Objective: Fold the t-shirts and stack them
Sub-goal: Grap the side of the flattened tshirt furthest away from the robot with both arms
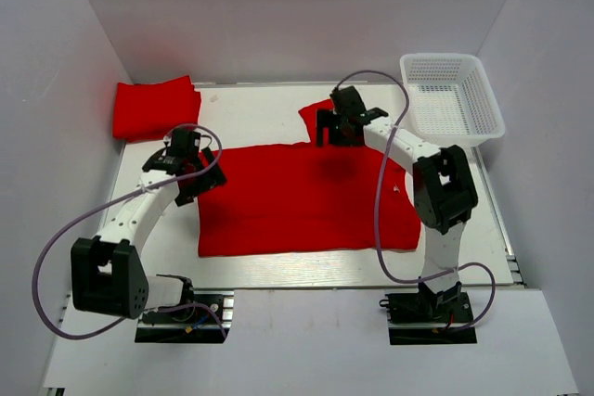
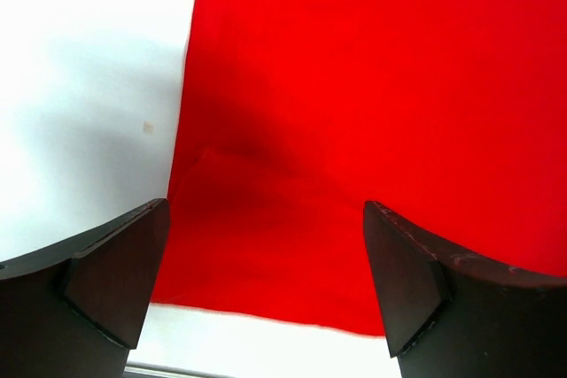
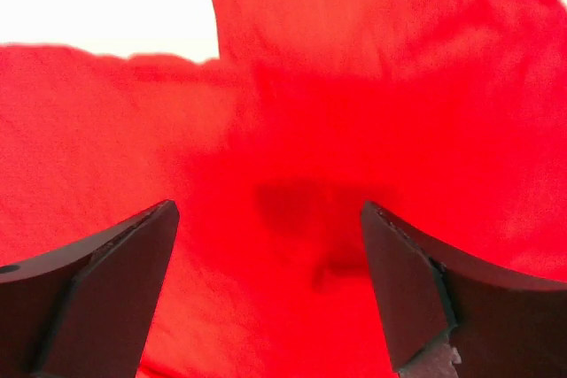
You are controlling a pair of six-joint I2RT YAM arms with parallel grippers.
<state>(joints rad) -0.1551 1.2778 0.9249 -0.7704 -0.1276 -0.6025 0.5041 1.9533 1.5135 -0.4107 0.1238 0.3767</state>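
Observation:
A bright red t-shirt (image 1: 302, 197) lies spread flat in the middle of the table, one sleeve (image 1: 317, 118) sticking out at the far side. A second red t-shirt (image 1: 155, 108) lies folded at the far left corner. My left gripper (image 1: 197, 179) is open and empty over the spread shirt's left edge; that edge shows in the left wrist view (image 2: 354, 130). My right gripper (image 1: 339, 127) is open and empty over the far sleeve and shoulder, which fill the right wrist view (image 3: 354, 112).
A white plastic mesh basket (image 1: 452, 97) stands at the far right corner. White walls close in the table on three sides. The arm bases sit at the near edge.

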